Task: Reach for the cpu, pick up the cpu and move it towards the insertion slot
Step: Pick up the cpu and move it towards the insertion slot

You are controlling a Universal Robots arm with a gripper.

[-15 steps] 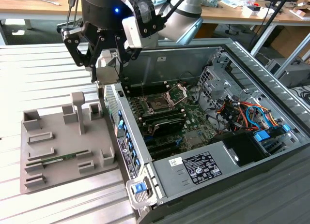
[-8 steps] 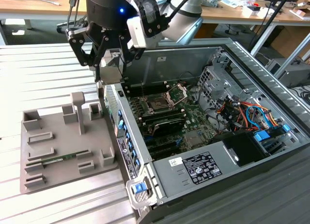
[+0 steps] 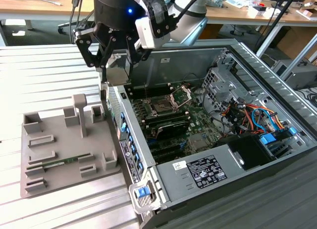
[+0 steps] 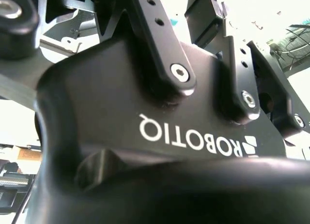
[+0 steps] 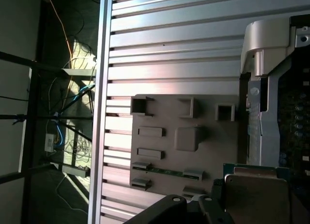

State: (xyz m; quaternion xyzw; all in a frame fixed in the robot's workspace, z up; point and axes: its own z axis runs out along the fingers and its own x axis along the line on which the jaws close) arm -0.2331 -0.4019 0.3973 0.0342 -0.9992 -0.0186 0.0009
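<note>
In the exterior view my black gripper (image 3: pixel 117 65) hangs above the far left corner of the open computer case, shut on the cpu (image 3: pixel 115 75), a small pale silvery-beige square. The insertion slot (image 3: pixel 161 107), a dark square socket with its metal bracket (image 3: pixel 181 96) hinged up, lies on the motherboard to the exterior view's right of the cpu and lower. The first wrist view has the cpu (image 5: pixel 254 195) close up beside a black finger (image 5: pixel 167 209), above the case edge. The gripper's black housing (image 4: pixel 169 137) is seen close up in the second wrist view.
A grey plastic tray (image 3: pixel 54 182) with rectangular recesses and posts sits on the ribbed table at the exterior view's left, a green memory stick (image 3: pixel 59 163) lying in it. The open case (image 3: pixel 257 70) holds drive cages, cables and a power supply (image 3: pixel 208 169).
</note>
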